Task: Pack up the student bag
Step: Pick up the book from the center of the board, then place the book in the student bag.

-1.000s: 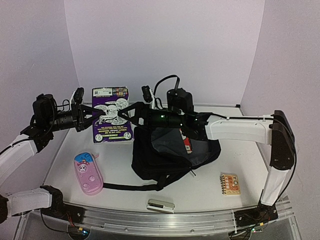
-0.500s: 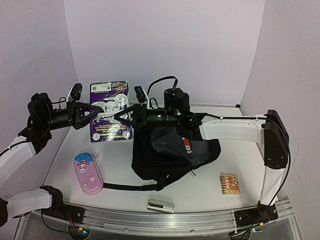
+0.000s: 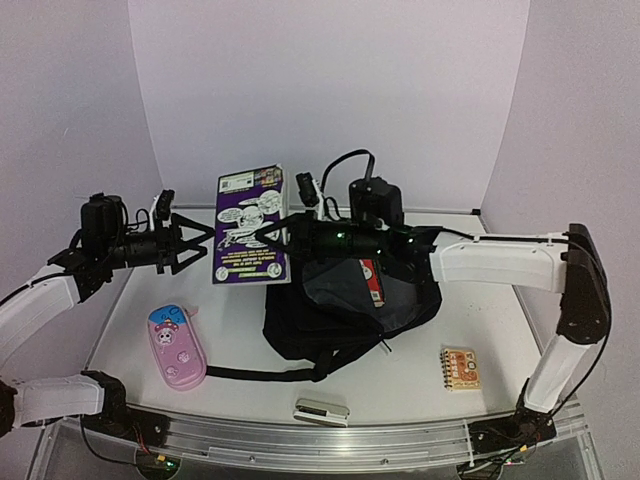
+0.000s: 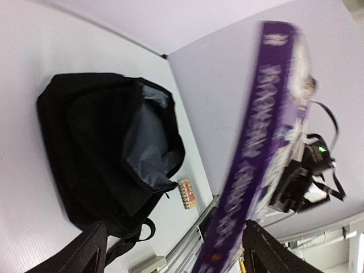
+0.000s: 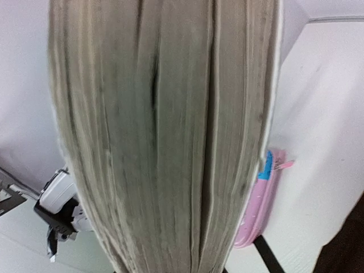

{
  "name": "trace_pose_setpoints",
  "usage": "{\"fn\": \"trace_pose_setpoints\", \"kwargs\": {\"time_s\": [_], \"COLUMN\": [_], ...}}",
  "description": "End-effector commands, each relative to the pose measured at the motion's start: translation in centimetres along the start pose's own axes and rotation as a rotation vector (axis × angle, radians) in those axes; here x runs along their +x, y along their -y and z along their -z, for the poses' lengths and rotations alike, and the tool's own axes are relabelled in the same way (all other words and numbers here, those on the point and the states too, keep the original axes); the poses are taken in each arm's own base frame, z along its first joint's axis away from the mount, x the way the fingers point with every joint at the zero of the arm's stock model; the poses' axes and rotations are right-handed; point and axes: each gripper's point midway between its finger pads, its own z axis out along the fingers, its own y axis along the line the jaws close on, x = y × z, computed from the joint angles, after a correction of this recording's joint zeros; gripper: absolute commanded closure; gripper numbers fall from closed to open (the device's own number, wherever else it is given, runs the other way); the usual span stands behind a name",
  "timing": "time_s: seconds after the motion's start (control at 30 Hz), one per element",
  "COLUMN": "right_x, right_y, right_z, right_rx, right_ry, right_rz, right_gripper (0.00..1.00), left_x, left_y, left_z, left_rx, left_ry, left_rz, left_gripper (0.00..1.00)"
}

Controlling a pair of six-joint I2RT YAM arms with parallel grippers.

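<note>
The right gripper (image 3: pixel 272 237) was pinching the purple book (image 3: pixel 248 225) upright by its edge, near the open student bag (image 3: pixel 330 310) lying on the table (image 3: pixel 230 325) (probably to slide it inside). The left gripper (image 3: pixel 205 243) stood wide beside the book, holding nothing.

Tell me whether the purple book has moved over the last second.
Yes. The purple book has shifted right, toward the student bag; its left edge now sits past the pink pencil case.
</note>
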Motion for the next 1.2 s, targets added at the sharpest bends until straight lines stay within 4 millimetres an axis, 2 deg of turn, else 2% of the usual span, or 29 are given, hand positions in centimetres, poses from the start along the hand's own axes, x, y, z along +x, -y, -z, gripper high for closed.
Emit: {"fn": "trace_pose_setpoints", "kwargs": {"time_s": [0.0, 0.2, 0.33, 0.43, 0.53, 0.67, 0.73, 0.83, 0.87, 0.93, 1.07, 1.17], "right_x": [-8.3, -11.7, -13.1, -13.7, -13.7, -13.2, -12.9, -12.4, -12.1, -11.7, -11.1, -10.8], "right_y": [-0.8, 5.5, 8.3, 9.4, 9.5, 9.2, 9.2, 9.1, 9.2, 9.4, 9.6, 8.9], "right_z": [6.5, 14.1, 18.8, 21.2, 22.3, 22.5, 22.6, 23.0, 23.0, 23.1, 23.5, 23.6], "right_rx": [0.257, 0.592, 0.749, 0.802, 0.818, 0.803, 0.797, 0.796, 0.795, 0.796, 0.798, 0.776], "right_ry": [0.237, 0.297, 0.345, 0.373, 0.391, 0.385, 0.382, 0.377, 0.373, 0.365, 0.359, 0.355], "right_rz": [0.176, 0.174, 0.166, 0.147, 0.139, 0.130, 0.127, 0.125, 0.124, 0.121, 0.116, 0.116], "right_gripper": [1.00, 1.00, 1.00, 1.00, 1.00, 1.00, 1.00, 1.00, 1.00, 1.00, 1.00, 1.00], "left_x": [2.2, 6.7, 9.5, 11.0, 12.6, 14.5, 15.4, 15.8, 15.9, 15.9, 15.8, 15.2], "left_y": [-5.7, -9.0, -10.2, -10.2, -10.0, -10.2, -10.7, -10.9, -11.1, -11.3, -11.8, -12.7], "left_z": [-1.4, -3.9, -6.2, -8.4, -10.8, -13.5, -14.5, -15.4, -15.6, -16.1, -16.4, -15.7], "left_rx": [-0.216, -0.291, -0.334, -0.317, -0.305, -0.319, -0.321, -0.305, -0.307, -0.309, -0.333, -0.374], "left_ry": [-0.026, -0.079, -0.137, -0.174, -0.224, -0.294, -0.319, -0.321, -0.322, -0.320, -0.316, -0.291], "left_rz": [0.089, 0.212, 0.265, 0.302, 0.319, 0.348, 0.370, 0.388, 0.394, 0.400, 0.410, 0.403], "left_gripper": [0.14, 0.10, 0.09, 0.09, 0.09, 0.09, 0.09, 0.10, 0.14, 0.29, 0.72, 0.89]}}
